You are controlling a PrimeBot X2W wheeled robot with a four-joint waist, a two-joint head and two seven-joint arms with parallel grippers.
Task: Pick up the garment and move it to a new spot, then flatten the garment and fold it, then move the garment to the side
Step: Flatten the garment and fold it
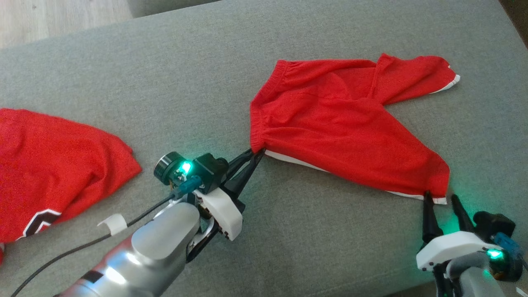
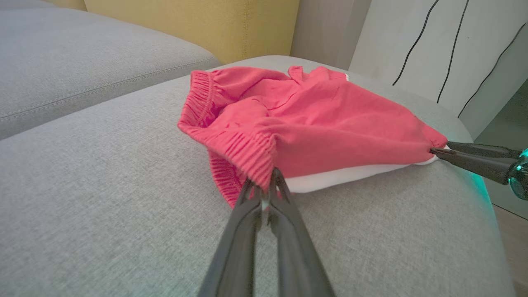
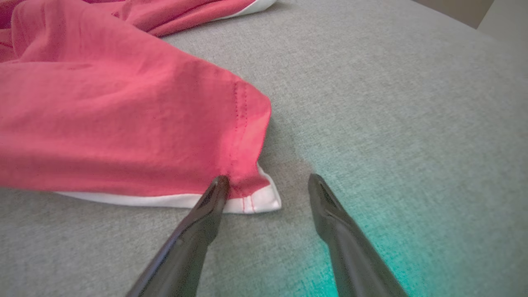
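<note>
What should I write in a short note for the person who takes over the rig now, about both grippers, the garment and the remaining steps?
Left gripper: jaws shut on the waistband corner of the red shorts.
Right gripper: jaws open at the leg hem corner, no grip.
Shorts lie on the grey cushion, wrinkled, unfolded.
Left to do: flatten, fold, move aside.
A second red garment lies at the robot's left.

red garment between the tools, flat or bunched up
Bunched: the red garment lies creased and puckered, one corner pinched in the shut left tool.
</note>
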